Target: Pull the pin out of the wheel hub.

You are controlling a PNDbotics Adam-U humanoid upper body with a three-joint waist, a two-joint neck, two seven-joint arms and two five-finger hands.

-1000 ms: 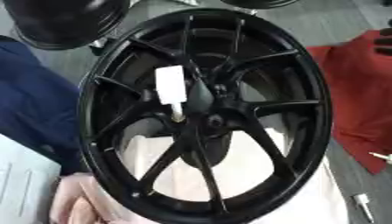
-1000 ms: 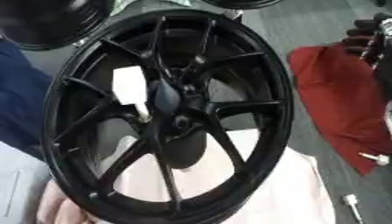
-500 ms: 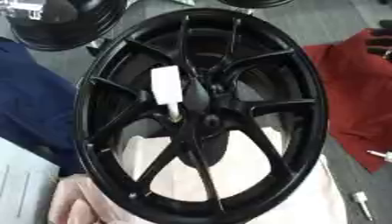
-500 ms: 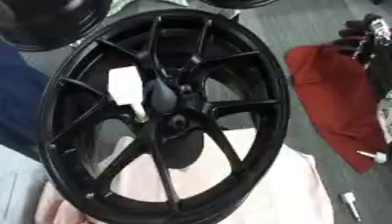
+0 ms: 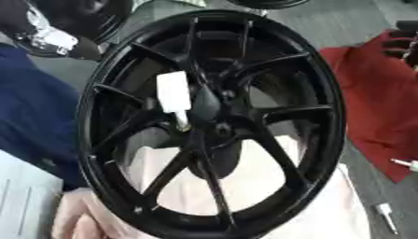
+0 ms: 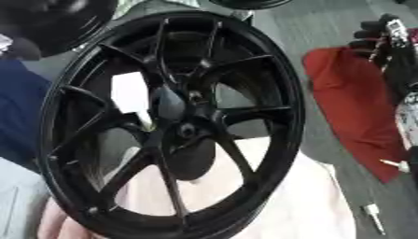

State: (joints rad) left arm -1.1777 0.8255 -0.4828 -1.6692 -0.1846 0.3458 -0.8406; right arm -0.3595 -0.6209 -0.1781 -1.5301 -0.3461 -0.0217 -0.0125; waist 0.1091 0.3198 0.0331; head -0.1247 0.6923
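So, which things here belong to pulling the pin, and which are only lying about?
Belong to the job:
- large black spoked wheel, lying face up
- white block-headed pin stuck in its hub
- left robot hand, at the upper left, nearing the wheel

Lying about:
- red cloth
- two small white pins on the grey floor
- second black wheel behind

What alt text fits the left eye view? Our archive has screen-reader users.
A black spoked wheel lies face up and fills the view, with a white-handled pin stuck in its hub. Crumpled pink cloth lies by the rim at lower left, and the robot's dark right hand shows at the upper right edge above a red cloth.
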